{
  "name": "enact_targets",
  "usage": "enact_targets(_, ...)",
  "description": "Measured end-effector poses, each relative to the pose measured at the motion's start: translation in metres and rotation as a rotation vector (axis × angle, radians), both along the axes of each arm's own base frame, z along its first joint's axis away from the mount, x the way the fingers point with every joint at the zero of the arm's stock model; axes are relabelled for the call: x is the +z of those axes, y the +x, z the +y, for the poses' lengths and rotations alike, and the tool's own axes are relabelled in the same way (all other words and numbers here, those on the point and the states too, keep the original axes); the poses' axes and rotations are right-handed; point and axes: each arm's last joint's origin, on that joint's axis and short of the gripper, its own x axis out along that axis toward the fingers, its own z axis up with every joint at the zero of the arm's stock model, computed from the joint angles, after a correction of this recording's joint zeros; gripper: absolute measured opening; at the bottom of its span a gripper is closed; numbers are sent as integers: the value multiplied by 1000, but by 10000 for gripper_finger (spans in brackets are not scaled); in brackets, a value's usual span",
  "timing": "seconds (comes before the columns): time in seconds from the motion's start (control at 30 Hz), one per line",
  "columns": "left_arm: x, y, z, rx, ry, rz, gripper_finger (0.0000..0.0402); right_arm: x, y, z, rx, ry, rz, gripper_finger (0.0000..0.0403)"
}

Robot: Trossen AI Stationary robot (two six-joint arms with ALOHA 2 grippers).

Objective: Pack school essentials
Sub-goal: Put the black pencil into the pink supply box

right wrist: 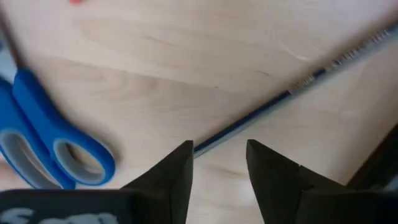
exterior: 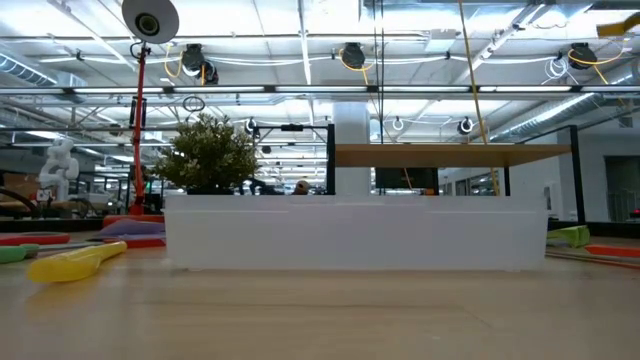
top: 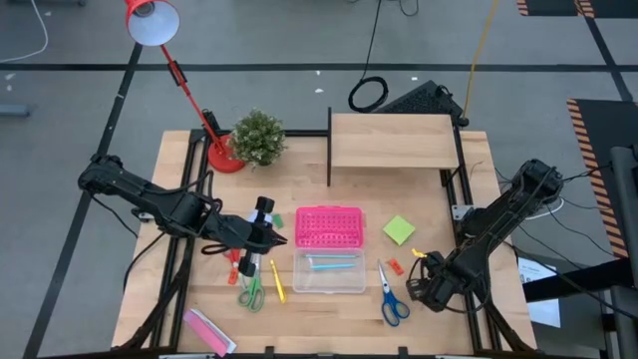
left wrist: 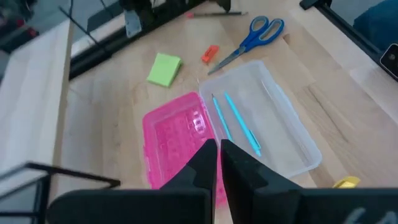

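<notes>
A clear box [top: 329, 271] with two blue pens [left wrist: 239, 121] in it sits mid-table, its pink lid [top: 329, 227] just behind it. My left gripper [left wrist: 217, 152] hovers shut over the lid's left edge, holding nothing. My right gripper [right wrist: 217, 158] is open, low over the table beside the blue scissors [right wrist: 50, 146]. One end of a thin blue pen [right wrist: 267, 111] lying on the table reaches in between its fingers. A green note pad [top: 399, 230] and an orange eraser [top: 395, 266] lie right of the box. Green scissors [top: 251, 294], red scissors [top: 234, 269] and a yellow pencil [top: 276, 281] lie left of it. My right gripper stands with one finger on either side of the blue pen's near end [right wrist: 202, 144], which lies flat on the table close to one finger [right wrist: 180, 163]. I cannot tell whether that finger touches it.
A flat pink packet [top: 209, 331] lies at the near left corner. A potted plant [top: 258, 137], a red lamp base [top: 225, 158] and a raised wooden shelf [top: 394, 140] stand along the far edge. Bare wood shows between the lid and the shelf.
</notes>
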Motion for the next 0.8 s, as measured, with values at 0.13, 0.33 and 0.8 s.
enact_targets(0.13, 3, 2, -1, -33, 30, -36, 26, -3, 2, 1, -40, -3, 14, 144)
enact_targets(0.33, 5, 3, -1, -62, 65, -62, 26, -16, 1, 5, -25, -35, 78, 144)
enact_targets(0.8, 6, 4, 0, -56, 59, -71, 26, -22, -1, 7, -9, -87, 79, 128)
